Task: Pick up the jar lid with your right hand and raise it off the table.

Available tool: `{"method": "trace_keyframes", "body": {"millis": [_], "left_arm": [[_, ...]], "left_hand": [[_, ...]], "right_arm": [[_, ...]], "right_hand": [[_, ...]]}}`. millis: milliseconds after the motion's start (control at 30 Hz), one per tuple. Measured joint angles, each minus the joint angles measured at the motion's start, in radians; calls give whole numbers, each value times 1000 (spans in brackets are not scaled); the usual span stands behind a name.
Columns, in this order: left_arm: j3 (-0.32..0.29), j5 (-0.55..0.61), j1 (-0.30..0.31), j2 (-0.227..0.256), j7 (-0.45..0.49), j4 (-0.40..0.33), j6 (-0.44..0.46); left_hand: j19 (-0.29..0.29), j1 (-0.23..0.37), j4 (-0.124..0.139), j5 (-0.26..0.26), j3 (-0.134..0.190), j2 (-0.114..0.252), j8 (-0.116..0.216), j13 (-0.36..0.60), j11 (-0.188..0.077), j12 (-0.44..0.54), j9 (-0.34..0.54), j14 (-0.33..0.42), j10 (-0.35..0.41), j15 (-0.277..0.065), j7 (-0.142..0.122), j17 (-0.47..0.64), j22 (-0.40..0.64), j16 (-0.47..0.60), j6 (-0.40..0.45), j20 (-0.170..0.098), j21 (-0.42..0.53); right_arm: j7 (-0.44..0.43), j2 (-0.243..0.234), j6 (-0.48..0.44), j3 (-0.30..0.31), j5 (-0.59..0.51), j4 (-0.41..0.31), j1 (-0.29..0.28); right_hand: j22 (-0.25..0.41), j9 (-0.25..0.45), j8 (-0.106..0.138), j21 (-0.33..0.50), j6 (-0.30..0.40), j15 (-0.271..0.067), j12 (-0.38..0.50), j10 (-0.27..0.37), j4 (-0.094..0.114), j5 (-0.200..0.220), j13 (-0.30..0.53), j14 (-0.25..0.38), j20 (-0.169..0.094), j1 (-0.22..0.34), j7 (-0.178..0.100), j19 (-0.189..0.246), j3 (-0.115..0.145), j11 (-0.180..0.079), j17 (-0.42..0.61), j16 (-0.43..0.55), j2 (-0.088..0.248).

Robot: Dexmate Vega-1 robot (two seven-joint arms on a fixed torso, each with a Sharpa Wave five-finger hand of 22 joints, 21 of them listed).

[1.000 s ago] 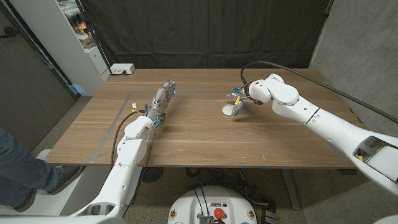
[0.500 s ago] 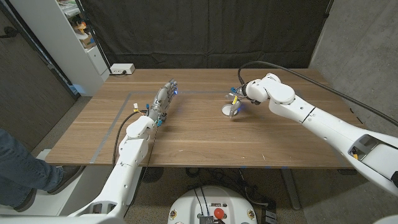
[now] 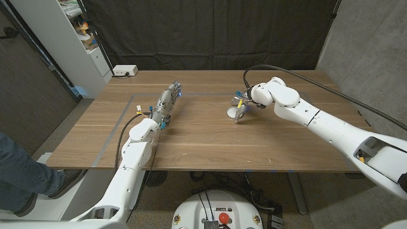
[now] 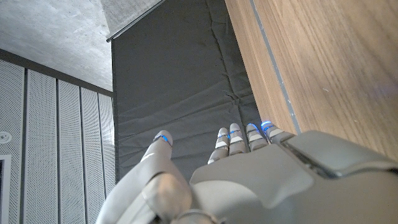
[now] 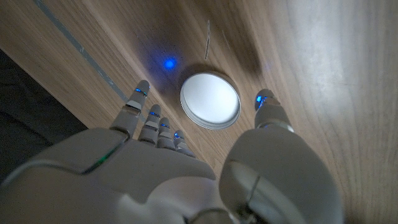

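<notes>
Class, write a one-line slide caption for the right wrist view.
Right robot hand poised open over the white jar lid lying on the wooden table.

head view looks down from above over the whole counter [image 3: 203,137]; both wrist views sit close, looking along each hand, sharing that counter.

Right hand [image 5: 186,168] spread, fingers [image 5: 140,102] apart; left hand [image 3: 166,102] extended.
</notes>
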Motion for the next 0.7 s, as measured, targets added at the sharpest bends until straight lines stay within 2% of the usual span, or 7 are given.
{"method": "trace_keyframes", "body": {"millis": [700], "left_arm": [[4,9,17,11,8,-33,25]], "left_hand": [[0,0,-4,0,-4,0,0,0,0,0,0,0,0,0,0,0,0,0,0,0,0]], "right_arm": [[-50,7,-5,-22,-17,33,7]], "right_hand": [[0,0,3,0,27,-12,3,14,0,10,2,12,0,14,-16,14,0,-14,0,2,3]]}}
